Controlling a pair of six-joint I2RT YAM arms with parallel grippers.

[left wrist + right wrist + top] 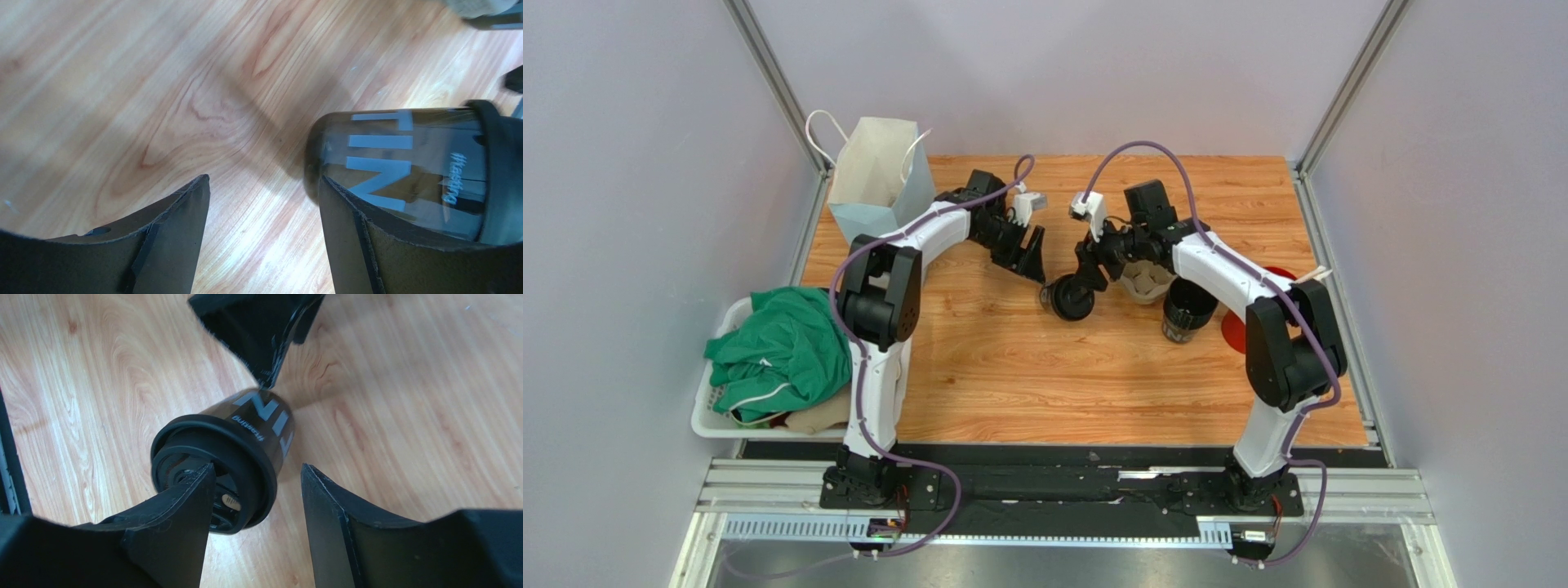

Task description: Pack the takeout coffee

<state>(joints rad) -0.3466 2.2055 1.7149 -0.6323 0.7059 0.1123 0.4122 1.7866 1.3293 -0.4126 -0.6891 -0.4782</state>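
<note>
1. White paper bag [879, 172] stands upright at the far left corner of the wooden surface [1014, 368], mouth open; you cannot see what is inside.
2. Off the surface's left edge, a white bin [705, 417] holds a heap of green cloth [781, 349].
3. The takeout coffee [264, 419] stands tilted mid-surface between your two claws, lid toward the right one.
4. Your left claw [264, 180] gapes wide, with only bare wood between its fingers; the cup's base sits just beside one finger.
5. Your right claw [258, 467] is roughly half open and grips nothing. One finger [184, 527] overlaps the lid; contact cannot be told.
6. A second black cup [1188, 309] stands upright beside a pale tray [1146, 284], which is mostly hidden by the right arm.
</note>
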